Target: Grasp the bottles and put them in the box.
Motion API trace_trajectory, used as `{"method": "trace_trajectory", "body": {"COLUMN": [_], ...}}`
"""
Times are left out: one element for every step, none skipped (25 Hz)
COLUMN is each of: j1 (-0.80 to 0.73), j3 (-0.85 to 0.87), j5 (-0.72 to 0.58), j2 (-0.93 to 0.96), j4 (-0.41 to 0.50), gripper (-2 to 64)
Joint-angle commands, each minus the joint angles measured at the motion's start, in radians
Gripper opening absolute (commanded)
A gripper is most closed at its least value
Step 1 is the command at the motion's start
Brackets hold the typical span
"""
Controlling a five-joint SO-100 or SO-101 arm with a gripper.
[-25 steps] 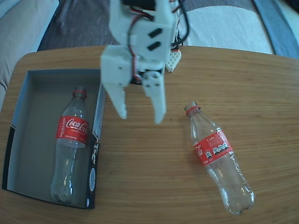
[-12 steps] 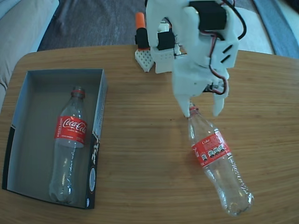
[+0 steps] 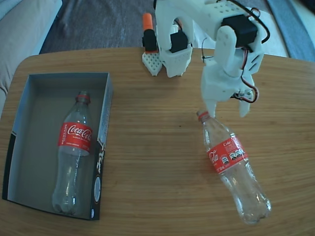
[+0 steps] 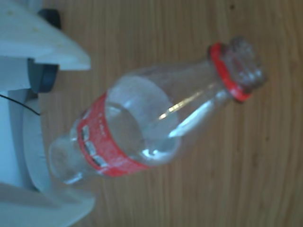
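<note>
Moved right: white plastic tool [image 3: 227,111], spread empty above clear ribbed bottle [image 3: 233,165] | woodgrain table [image 3: 157,162]

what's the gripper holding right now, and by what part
Nothing. In the fixed view the gripper is open above the neck of the bottle on the table, with no grip. The other bottle lies in the box.

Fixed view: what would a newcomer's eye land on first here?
The white gripper, jaws open, hanging just above the neck of a bottle on the table, right of centre. Next, the other bottle, lying inside the box at the left. The wrist view is filled by the loose bottle.
</note>
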Motion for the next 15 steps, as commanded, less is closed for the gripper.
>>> {"method": "trace_trajectory", "body": {"j1": [-0.005,-0.005,-0.003,-0.003,-0.003,-0.003,-0.009,-0.025,-0.037,-0.043,-0.051,-0.051,-0.051,-0.049,-0.043], "j3": [0.002,0.008,0.015,0.032,0.052,0.077,0.1,0.121,0.135,0.144,0.146,0.14,0.137,0.137,0.138], "j5": [0.021,0.021,0.015,0.011,0.009,0.008,0.003,-0.008,-0.015,-0.02,-0.02,-0.02,-0.02,-0.032,-0.074], "j2": [0.017,0.012,0.011,0.012,0.012,0.012,0.012,0.02,0.025,0.025,0.017,0.009,0.009,0.009,0.009], "j4": [-0.026,-0.026,-0.026,-0.026,-0.026,-0.037,-0.058,-0.086,-0.114,-0.137,-0.155,-0.169,-0.186,-0.202,-0.218], "gripper": [37.8,39.2,39.9,40.3,40.3,40.3,40.3,40.1,39.7,39.7,39.7,39.7,39.7,39.7,39.7]}}
